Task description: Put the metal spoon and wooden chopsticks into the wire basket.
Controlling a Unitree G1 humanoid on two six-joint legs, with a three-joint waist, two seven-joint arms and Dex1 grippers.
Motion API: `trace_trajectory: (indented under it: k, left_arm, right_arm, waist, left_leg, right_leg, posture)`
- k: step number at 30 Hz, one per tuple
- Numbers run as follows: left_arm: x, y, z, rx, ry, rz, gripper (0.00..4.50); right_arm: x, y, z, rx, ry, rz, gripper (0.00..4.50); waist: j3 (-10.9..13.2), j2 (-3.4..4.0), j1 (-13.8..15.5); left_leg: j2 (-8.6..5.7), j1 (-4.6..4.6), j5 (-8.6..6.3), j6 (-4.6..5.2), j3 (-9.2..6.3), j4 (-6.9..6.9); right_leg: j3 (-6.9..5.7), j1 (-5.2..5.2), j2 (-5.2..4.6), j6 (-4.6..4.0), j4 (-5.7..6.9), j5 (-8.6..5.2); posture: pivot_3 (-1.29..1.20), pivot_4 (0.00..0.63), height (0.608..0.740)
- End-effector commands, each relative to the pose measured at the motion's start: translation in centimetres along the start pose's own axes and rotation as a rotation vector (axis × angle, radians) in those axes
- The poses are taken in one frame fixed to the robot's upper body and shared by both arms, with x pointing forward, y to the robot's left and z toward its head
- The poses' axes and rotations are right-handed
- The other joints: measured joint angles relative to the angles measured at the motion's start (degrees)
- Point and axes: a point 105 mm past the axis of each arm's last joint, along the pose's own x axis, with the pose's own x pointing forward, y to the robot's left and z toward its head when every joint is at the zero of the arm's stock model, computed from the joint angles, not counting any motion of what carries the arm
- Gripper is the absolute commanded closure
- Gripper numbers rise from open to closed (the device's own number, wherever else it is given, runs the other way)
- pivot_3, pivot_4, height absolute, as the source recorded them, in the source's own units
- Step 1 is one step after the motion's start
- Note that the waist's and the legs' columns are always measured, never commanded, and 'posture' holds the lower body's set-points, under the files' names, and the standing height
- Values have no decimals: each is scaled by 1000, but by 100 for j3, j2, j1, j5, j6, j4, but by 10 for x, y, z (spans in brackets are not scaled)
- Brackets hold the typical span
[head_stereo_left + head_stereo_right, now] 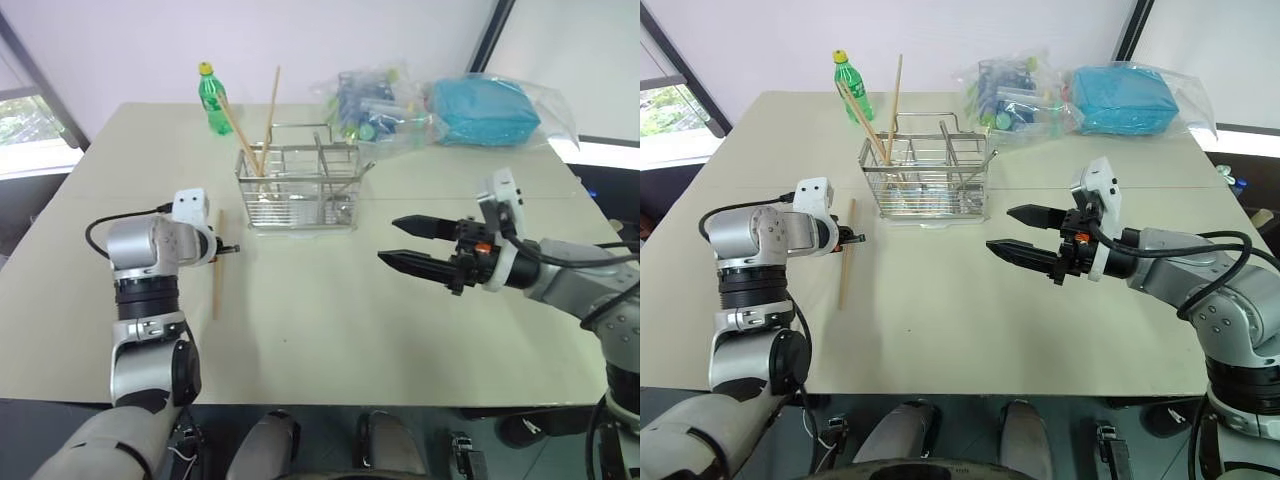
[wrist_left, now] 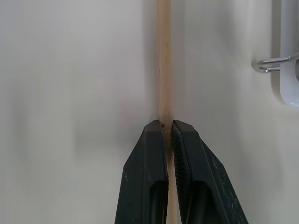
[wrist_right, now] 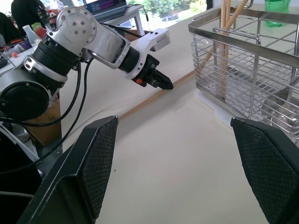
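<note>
We see the left gripper (image 1: 855, 238) angled down toward the desk (image 1: 330, 320) near its left edge, the forearm rising almost upright and the wrist bent forward, its black fingers (image 2: 147, 177) pressed together on a wooden chopstick (image 1: 217, 277) that lies flat on the desk, running from front to back (the left wrist view shows the stick pinched between the two pads). The right gripper (image 1: 412, 245) hovers above the middle of the desk toward the right edge, the arm reaching in from the right and pointing nearly level to the left, its fingers (image 1: 425, 227) spread wide with nothing between them. The wire basket (image 1: 300, 187) stands toward the back edge of the desk, just to the right of the far end of the lying chopstick, and two more chopsticks (image 1: 255, 125) lean upright in its left compartment. We cannot make out the metal spoon with any certainty.
</note>
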Motion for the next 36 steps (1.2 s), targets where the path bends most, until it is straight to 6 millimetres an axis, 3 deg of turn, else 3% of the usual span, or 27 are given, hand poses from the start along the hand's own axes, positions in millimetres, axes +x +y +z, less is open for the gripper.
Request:
trace_trajectory:
  k: [1, 8, 11, 15, 18, 21, 24, 28, 36]
  left_arm:
    - [-2, 10, 7, 10, -36, 49, 4463]
    - [-48, 48, 85, -39, -491, 159, 4463]
    - [-68, 55, 107, -62, -648, 172, 4463]
    - [-146, 72, 163, -215, -1092, 101, 4463]
    - [-181, 58, 186, -268, -1270, -47, 4463]
    - [-199, 38, 200, -274, -1354, -175, 4463]
    - [-199, -7, 208, -183, -1366, -333, 4463]
    - [-178, -45, 201, -85, -1324, -416, 4463]
    - [-137, -83, 181, 25, -1245, -471, 4463]
  right_arm:
    - [0, 2, 9, -36, -28, 5, 506]
    - [1, -2, 12, -43, -10, 13, 506]
    - [0, -4, 15, -47, -11, 15, 506]
    - [2, -4, 15, -43, -1, 20, 506]
    - [2, -4, 17, -38, -5, 24, 506]
    - [2, -5, 19, -30, -14, 20, 506]
    - [3, -5, 20, -30, -15, 19, 506]
    - [1, -5, 22, -31, -23, 2, 506]
    - [-5, -2, 20, -12, -38, -40, 506]
  waist:
    - [1, -2, -2]
    - [20, -33, -25]
    - [24, -40, -12]
    - [38, -68, 1]
    - [41, -76, 0]
    - [41, -75, 4]
    - [40, -76, 5]
    - [41, -77, -12]
    - [41, -74, -32]
  left_leg:
    - [0, 0, 0, 0, 0, 0]
    - [11, -13, 20, -36, 0, -7]
    - [11, -17, 20, -36, 0, -9]
    - [7, -25, 19, -35, -2, -5]
    - [7, -26, 19, -34, -3, -5]
    - [-1, -23, 18, -32, -1, -4]
    - [-2, -19, 18, -31, 1, 0]
    - [-3, -17, 18, -29, 1, 3]
    - [3, -16, 18, -29, 6, -2]
  right_leg:
    - [0, 0, 0, 0, 0, 0]
    - [3, -26, 6, -2, 2, 1]
    - [4, -31, 4, -2, 0, 1]
    - [1, -28, 1, -2, -5, 2]
    - [-2, -29, -1, -2, -7, 2]
    - [-5, -23, -10, -1, -7, 2]
    - [-10, -15, -9, 0, -7, 2]
    - [-11, -10, -8, 0, -7, 2]
    - [-8, -19, -4, 0, -4, 3]
  posture:
    - [0, 150, 696]
    - [0, 150, 696]
    - [0, 150, 696]
    - [0, 150, 696]
    - [0, 150, 696]
    - [0, 150, 696]
    - [0, 150, 696]
    - [0, 150, 696]
    - [0, 150, 696]
